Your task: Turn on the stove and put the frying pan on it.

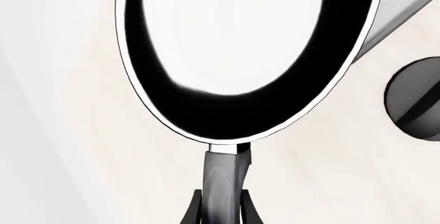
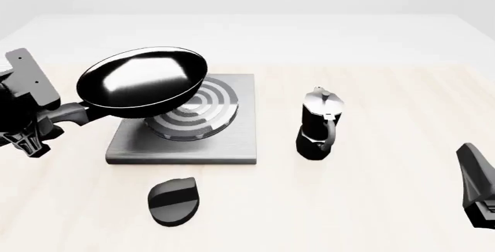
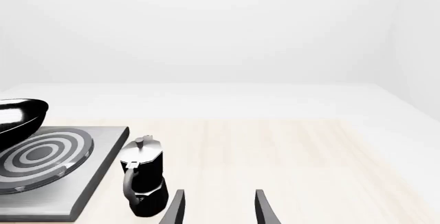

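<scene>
The frying pan (image 2: 143,81) is glossy black with a thin pale rim. It hangs tilted in the air over the left part of the stove (image 2: 232,146), a grey square plate with raised burner rings (image 2: 203,108). My left gripper (image 2: 48,123) is shut on the end of the pan's long handle (image 2: 77,112), left of the stove. The left wrist view shows the pan (image 1: 240,105) filling the picture, with the handle (image 1: 223,175) clamped in my left gripper (image 1: 221,214). My right gripper (image 3: 218,211) is open and holds nothing, low at the table's right (image 2: 479,185).
A black round knob (image 2: 174,201) lies on the table in front of the stove, also seen as the knob (image 1: 416,100) in the left wrist view. A black-and-silver moka pot (image 2: 319,126) stands right of the stove, and the moka pot (image 3: 143,183) is well off to the left of my right gripper.
</scene>
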You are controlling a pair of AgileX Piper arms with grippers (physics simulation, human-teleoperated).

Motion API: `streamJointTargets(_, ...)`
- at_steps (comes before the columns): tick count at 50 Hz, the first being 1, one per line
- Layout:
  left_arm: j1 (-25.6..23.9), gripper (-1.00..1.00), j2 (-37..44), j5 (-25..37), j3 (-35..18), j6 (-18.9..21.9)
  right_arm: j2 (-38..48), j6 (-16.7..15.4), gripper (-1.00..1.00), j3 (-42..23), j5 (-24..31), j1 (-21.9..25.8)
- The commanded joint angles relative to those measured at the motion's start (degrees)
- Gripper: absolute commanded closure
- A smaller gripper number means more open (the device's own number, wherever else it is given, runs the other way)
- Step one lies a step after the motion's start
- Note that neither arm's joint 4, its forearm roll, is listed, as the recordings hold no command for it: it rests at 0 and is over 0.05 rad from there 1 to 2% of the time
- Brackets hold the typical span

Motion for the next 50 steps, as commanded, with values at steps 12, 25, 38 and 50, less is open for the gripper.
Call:
streamJointTargets(12, -8.17, 1.00, 9.18, -9.33, -0.28, -2.45, 0.00, 0.00, -1.00, 0.00, 0.00, 0.00)
streamJointTargets(25, -10.57, 1.00, 11.10, -10.63, -0.60, -2.78, 0.00, 0.00, -1.00, 0.00, 0.00, 0.00)
streamJointTargets(38, -12.18, 1.00, 13.49, -12.10, -0.60, -3.49, 0.00, 0.00, -1.00, 0.00, 0.00, 0.00)
streamJointTargets(50, -12.41, 1.00, 15.49, -14.62, 0.55, -2.97, 0.00, 0.00, -1.00, 0.00, 0.00, 0.00)
